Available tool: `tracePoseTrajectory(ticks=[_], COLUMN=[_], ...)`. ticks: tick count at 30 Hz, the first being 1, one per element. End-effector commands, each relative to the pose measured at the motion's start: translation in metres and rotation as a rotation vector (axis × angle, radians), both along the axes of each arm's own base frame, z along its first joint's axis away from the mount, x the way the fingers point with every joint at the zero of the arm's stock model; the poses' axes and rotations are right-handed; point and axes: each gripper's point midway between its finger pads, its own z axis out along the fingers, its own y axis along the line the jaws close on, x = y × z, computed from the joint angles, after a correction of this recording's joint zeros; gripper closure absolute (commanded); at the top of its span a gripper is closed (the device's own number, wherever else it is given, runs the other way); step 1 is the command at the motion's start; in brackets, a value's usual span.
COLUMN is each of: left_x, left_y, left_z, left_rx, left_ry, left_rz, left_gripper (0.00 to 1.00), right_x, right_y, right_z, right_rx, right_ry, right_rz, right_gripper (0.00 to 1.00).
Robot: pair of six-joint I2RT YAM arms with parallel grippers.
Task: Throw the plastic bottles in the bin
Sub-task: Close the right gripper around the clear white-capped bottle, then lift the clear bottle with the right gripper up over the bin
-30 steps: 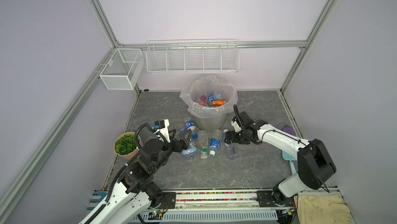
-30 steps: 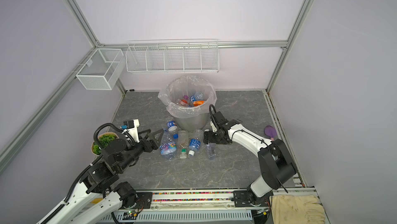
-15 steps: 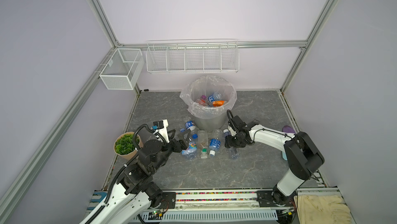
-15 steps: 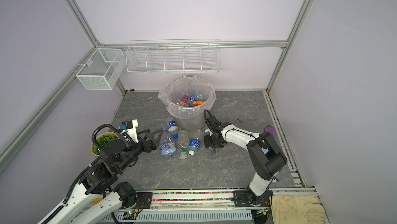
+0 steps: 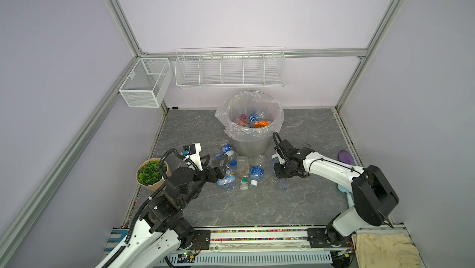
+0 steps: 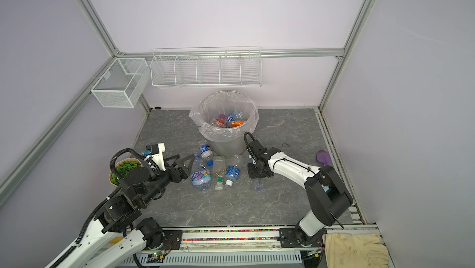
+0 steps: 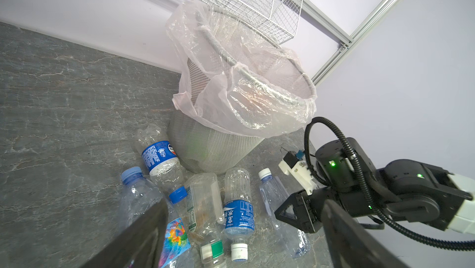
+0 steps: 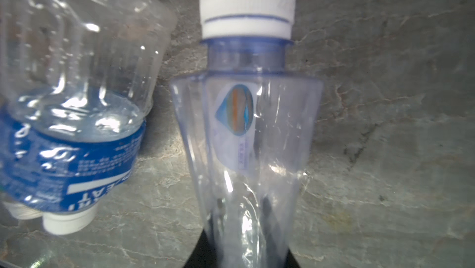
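Note:
The bin, a grey mesh bucket with a clear bag over its rim, holds a few plastic bottles. Several more lie on the floor in front of it, among them one with a multicolour label and one with a blue label. My right gripper is shut on the body of a clear white-capped bottle lying on the floor. My left gripper hangs open over the left bottles, holding nothing.
A potted plant stands left of my left arm. Two white wire baskets hang on the walls above the bin. A purple object lies at the right edge and a yellow cloth at the front right.
My right gripper has dipped a little over the white-capped bottle and shut on it. The left arm has barely moved.

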Motion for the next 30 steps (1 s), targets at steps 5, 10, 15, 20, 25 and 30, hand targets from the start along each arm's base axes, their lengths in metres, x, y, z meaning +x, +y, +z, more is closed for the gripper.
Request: tracePoseTrajectory(ticks=[5, 10, 15, 20, 25, 30], left_x=[-0.002, -0.002, -0.002, -0.002, -0.003, -0.004], left_y=[0.001, 0.001, 0.000, -0.001, -0.003, -0.005], left_z=[-0.005, -0.008, -0.011, -0.015, -0.020, -0.028], left_rx=[0.000, -0.001, -0.005, -0.008, 0.011, 0.032], left_ry=[0.020, 0.025, 0.033, 0.042, 0.050, 0.066], left_rz=[0.004, 0.006, 0.005, 0.006, 0.009, 0.009], left_gripper=[0.08, 0.08, 0.08, 0.08, 0.08, 0.08], right_x=[-0.006, -0.003, -0.001, -0.001, -0.001, -0.001], right_y=[-0.015, -0.023, -0.033, -0.039, -0.037, -0.033], right_z=[0.037, 0.076, 0.116, 0.160, 0.196, 0.226], right_rx=[-0.019, -0.008, -0.015, -0.006, 0.031, 0.070], right_ry=[-0.079, -0.172, -0.265, -0.364, -0.459, -0.517], right_rz=[-0.011, -0.015, -0.021, 0.000, 0.052, 0.090], right_gripper=[0.89, 0.90, 0.91, 0.91, 0.90, 0.89])
